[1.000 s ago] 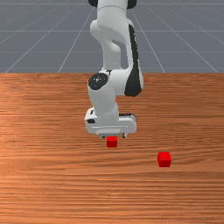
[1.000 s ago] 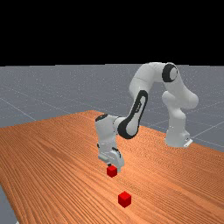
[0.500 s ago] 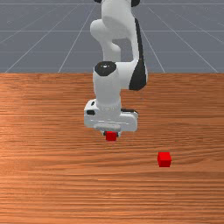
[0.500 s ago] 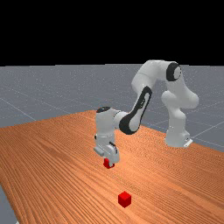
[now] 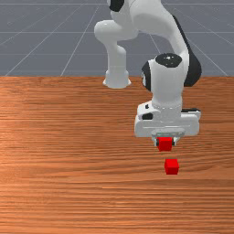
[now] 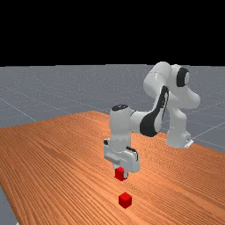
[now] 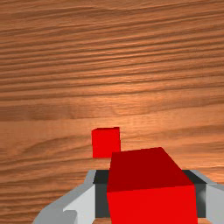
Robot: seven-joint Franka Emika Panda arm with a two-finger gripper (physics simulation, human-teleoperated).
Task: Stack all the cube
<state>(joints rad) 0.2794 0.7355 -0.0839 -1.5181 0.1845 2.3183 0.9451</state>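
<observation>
Claw [image 5: 165, 142] grips one red cube [image 5: 165, 146]; another [image 5: 172, 167] lies lower, near it.

This is a simulated robot workspace, a kind of computer-drawn lab, rather than a lived-in room. The far view shows a plain grey floor [image 6: 39, 88] running back to a straight horizon, with flat black [image 6: 112, 33] above it. In the front view, thin pale lines [image 5: 27, 32] cross that floor as a grid. A broad table [image 5: 55, 137] of orange-brown wood fills the foreground, and a white and grey robot arm [image 6: 121, 125] stands on it
</observation>
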